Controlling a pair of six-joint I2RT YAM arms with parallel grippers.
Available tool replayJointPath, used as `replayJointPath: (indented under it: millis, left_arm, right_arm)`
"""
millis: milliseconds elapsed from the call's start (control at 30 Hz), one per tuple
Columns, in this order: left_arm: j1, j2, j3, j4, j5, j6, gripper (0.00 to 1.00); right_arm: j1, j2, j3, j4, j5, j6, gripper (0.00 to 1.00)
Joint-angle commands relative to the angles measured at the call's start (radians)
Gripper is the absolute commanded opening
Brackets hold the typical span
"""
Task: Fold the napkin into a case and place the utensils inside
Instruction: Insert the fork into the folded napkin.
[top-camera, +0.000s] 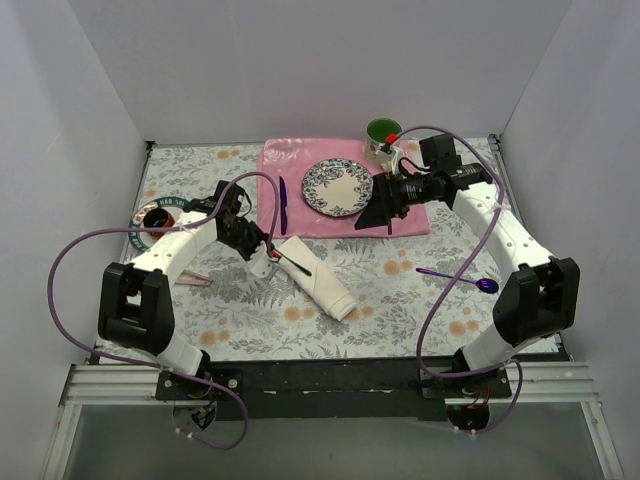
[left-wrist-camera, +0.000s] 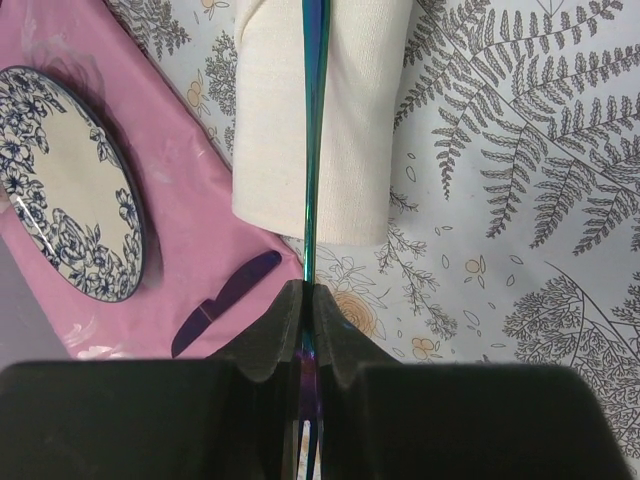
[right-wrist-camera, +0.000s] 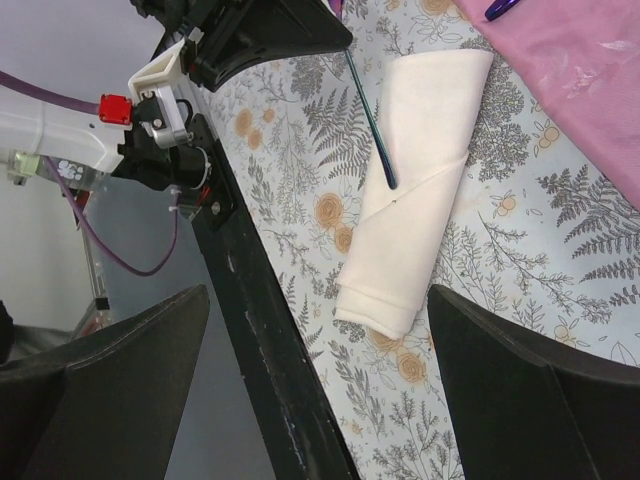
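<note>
The case (top-camera: 318, 280) lies left of the table's centre, slanting from its near-right end up to a far-left end. My left gripper (left-wrist-camera: 308, 300) sits just off that far-left end, pinched tight on an iridescent utensil (left-wrist-camera: 313, 150). The shaft runs straight out of my jaws and along the case's long axis, so the coming push, as I judge it, goes lengthwise toward the near-right end.

From the right wrist view the rounded tip rests at a diagonal fold line on the cloth, but I cannot tell if it is under the flap or only on top. The piece I hold is a fork, since its tines show between my fingers.

The purple spoon (top-camera: 455, 277) lies apart on the table's right side, nearer my right arm. Farther back, my right gripper (top-camera: 380, 208) hangs spread wide and empty over the pink placemat (top-camera: 300, 160), beside the plate (top-camera: 337, 187) (the dark knife (left-wrist-camera: 225, 300) is not my concern).
</note>
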Motion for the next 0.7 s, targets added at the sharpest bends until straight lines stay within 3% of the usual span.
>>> replayJointPath:
  millis: [0,667]
  left_arm:
    - [0.004,0.006,0.023,0.006,0.055,0.104,0.00]
    - [-0.001,0.085,0.022,-0.034,0.191,0.255,0.00]
  right_arm:
    - [0.000,-0.044,-0.015,0.006,-0.009,-0.010,0.99]
    - [-0.002,-0.047,-0.050,0.039,-0.017,0.001,0.99]
